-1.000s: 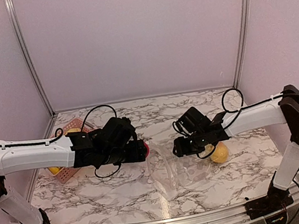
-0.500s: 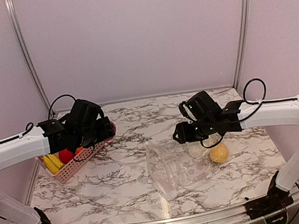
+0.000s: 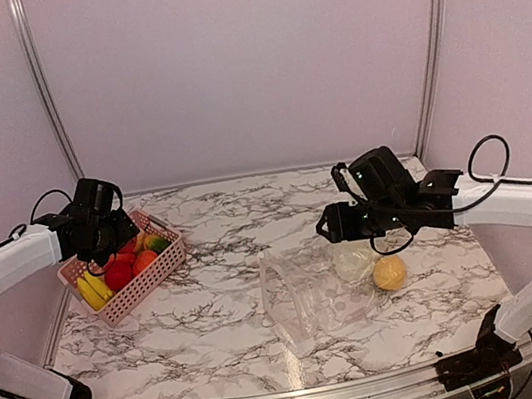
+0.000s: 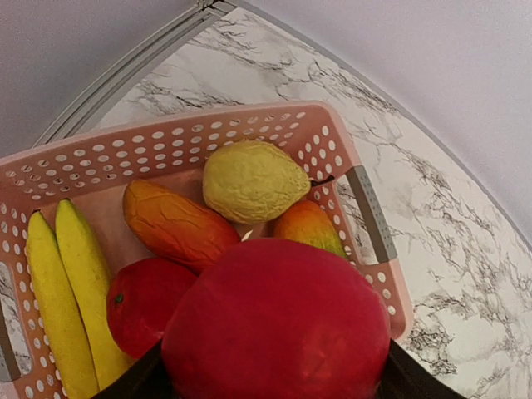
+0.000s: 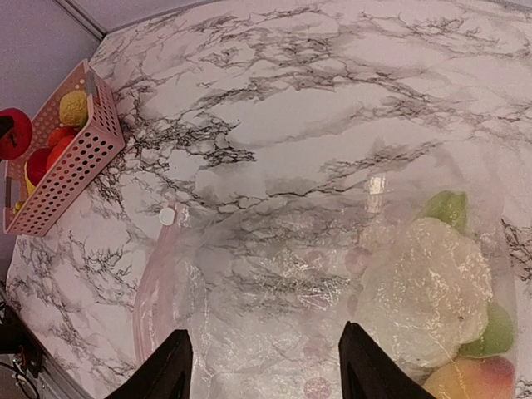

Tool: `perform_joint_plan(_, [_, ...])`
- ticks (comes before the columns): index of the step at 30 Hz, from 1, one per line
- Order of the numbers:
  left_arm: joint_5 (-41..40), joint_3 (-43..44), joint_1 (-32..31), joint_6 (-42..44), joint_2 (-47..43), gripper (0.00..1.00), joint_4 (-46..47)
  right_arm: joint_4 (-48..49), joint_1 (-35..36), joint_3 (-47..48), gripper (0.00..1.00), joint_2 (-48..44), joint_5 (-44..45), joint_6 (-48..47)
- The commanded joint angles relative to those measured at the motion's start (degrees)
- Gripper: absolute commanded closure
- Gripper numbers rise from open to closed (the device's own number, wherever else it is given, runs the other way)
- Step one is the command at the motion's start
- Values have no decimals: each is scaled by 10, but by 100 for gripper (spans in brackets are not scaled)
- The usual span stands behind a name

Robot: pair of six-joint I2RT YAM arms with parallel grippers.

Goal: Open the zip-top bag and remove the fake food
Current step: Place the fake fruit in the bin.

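Directly beneath the red fruit (image 4: 274, 324) clamped in the left gripper (image 3: 108, 235) the basket (image 4: 366, 208) is seen, while the bag (image 5: 249, 283), with food (image 5: 428, 291) at its right end, is spread on the table (image 3: 214, 319) under the empty, parted right gripper (image 5: 264, 353).

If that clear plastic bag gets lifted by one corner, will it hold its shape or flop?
Probably flop: the zip-top bag lies crinkled and limp. The fake food bunched at one end would likely sag and slide. Its glossy film may be slippery.
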Motion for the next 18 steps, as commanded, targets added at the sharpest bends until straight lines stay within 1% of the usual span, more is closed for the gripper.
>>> perform_joint_plan(1, [29,-29,68,-1,-21,32,6,-21,4,11,41,-24,13,-7])
perform_joint_plan(4, [44,-47,111,-2,-27,32,22,-26,4,10,41,-33,14,-7])
perform_joint_plan(8, [56,-59,155,1,-26,32,31,-29,4,7,41,-42,17,-7])
perform_joint_plan(12, [86,-78,193,3,-20,31,55,-30,4,4,41,-45,17,-6])
perform_joint_plan(16, [93,-80,207,11,-7,26,56,-30,4,3,41,-46,17,-5])
perform_joint_plan(18, [91,-82,209,15,-9,21,58,-32,4,3,41,-47,18,-5])
